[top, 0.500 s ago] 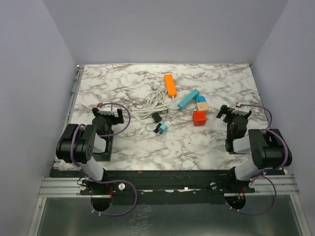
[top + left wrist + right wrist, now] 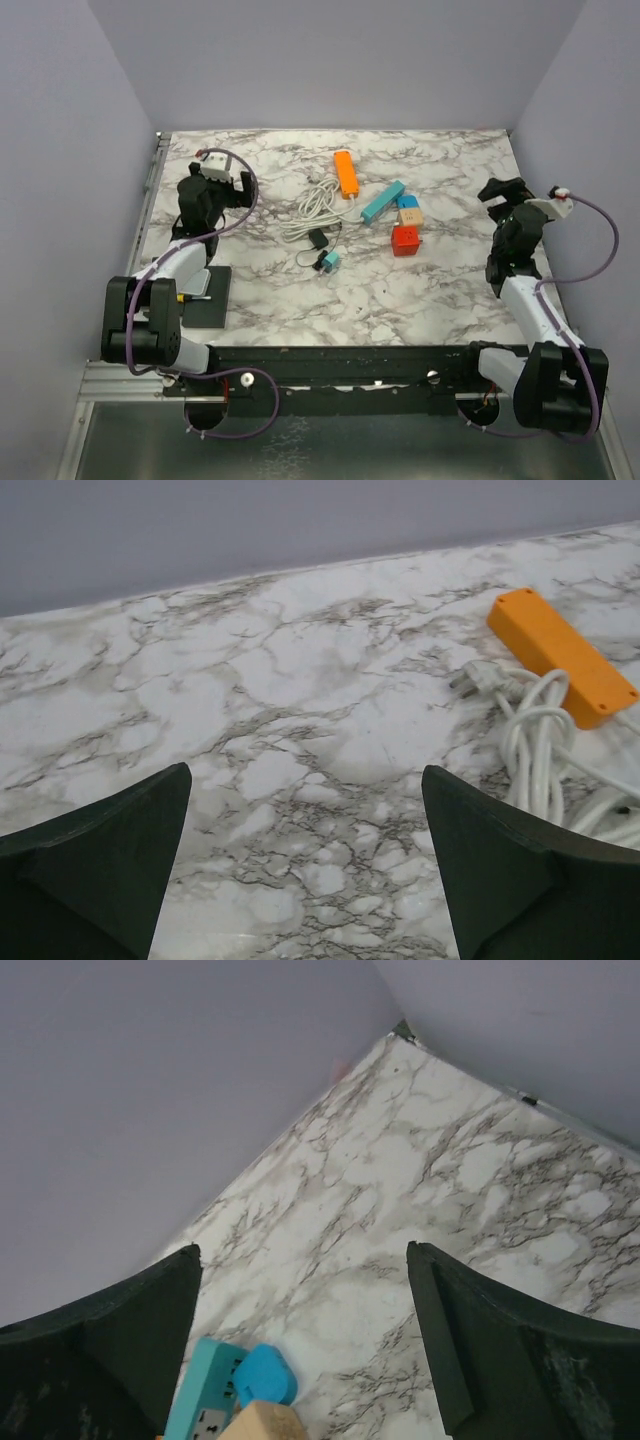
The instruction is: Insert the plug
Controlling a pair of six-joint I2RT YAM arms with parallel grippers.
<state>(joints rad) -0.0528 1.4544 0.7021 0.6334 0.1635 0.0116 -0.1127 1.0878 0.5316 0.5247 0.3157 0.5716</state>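
The coiled cable [image 2: 313,208] lies in front of the plug [image 2: 317,239] and the power strip [image 2: 345,172].

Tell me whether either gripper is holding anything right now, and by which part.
Nothing is held. The left gripper and the right gripper are both open and empty, hovering over the marble table.

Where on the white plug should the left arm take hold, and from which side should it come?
Grip the white plug across its body, just behind the prongs, coming down from above. It lies flat with room on both sides; its cable coils beside the orange power strip, so keep the fingers off that end.
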